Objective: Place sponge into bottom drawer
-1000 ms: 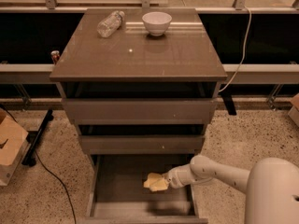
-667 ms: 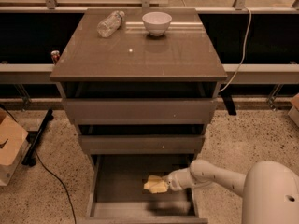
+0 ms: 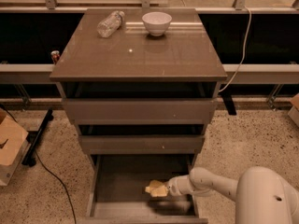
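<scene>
The pale-yellow sponge [image 3: 154, 188] is at the tip of my gripper [image 3: 162, 189], low over the floor of the open bottom drawer [image 3: 119, 185], right of its middle. My white arm reaches in from the lower right, over the drawer's right wall. The gripper is opening to release the sponge. The two drawers above show flat grey-brown fronts.
A white bowl [image 3: 156, 22] and a clear plastic bottle [image 3: 110, 24] lie on the cabinet top [image 3: 140, 55]. A cardboard box [image 3: 10, 148] and a black cable [image 3: 51, 176] are on the floor at left. A white cable [image 3: 240, 50] hangs at right.
My gripper with the sponge has shifted lower inside the bottom drawer. Nothing else has moved.
</scene>
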Motion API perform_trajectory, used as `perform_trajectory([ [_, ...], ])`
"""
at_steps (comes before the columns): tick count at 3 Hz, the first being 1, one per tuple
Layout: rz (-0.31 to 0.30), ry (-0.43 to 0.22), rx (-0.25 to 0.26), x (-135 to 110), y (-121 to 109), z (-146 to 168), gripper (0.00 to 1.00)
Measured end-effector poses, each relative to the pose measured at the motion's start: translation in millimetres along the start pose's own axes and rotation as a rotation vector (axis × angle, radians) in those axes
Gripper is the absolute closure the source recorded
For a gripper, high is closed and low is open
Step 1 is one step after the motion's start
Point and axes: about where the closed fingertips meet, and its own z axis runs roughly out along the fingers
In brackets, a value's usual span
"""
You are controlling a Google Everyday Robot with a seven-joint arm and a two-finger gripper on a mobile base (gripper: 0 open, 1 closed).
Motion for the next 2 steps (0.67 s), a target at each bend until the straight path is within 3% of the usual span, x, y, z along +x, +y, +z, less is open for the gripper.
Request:
perform_trajectory([
  [1,0.041,-0.01,0.019,3.4,-11.1,8.8,0.31],
  [2,0.042,-0.008,0.017,4.2,-9.8,10.8,0.07],
])
